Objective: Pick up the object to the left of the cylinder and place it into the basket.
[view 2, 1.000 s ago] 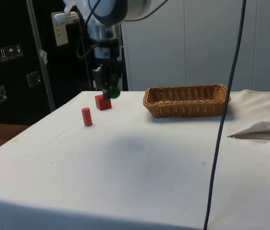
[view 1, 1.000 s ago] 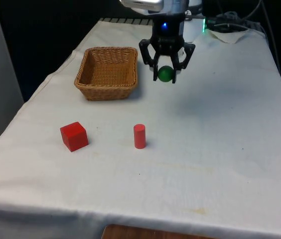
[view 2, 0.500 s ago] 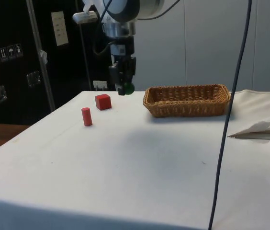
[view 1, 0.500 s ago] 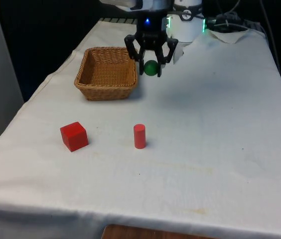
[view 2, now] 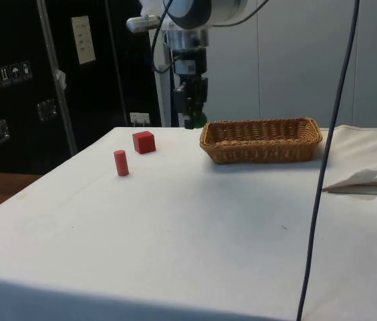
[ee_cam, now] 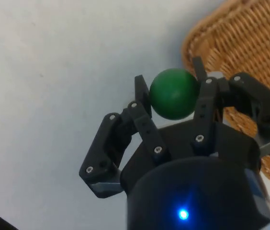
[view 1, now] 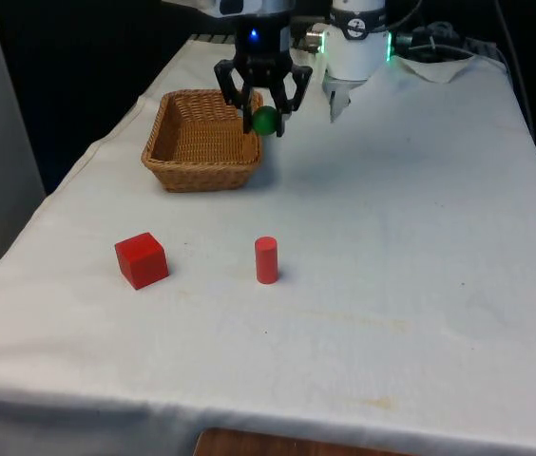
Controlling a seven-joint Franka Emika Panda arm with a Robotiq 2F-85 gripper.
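Moved closer to the basket (view 1: 203, 138) since a moment ago, hand (view 1: 262, 117) pinching the green ball (view 1: 265, 120) just over the near rim. Almost ready to drop. Red block (view 1: 141, 259) and cylinder (view 1: 266, 259) untouched on worktop (view 1: 420, 266).

black curtains (view 1: 78, 57) | dark cabinets (view 2: 15, 87) (side) | pale wall (view 2: 275, 60)

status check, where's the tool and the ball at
Tool shut on green ball, airborne at wicker basket near edge. Red cube and red cylinder on cloth. Nothing blocking.
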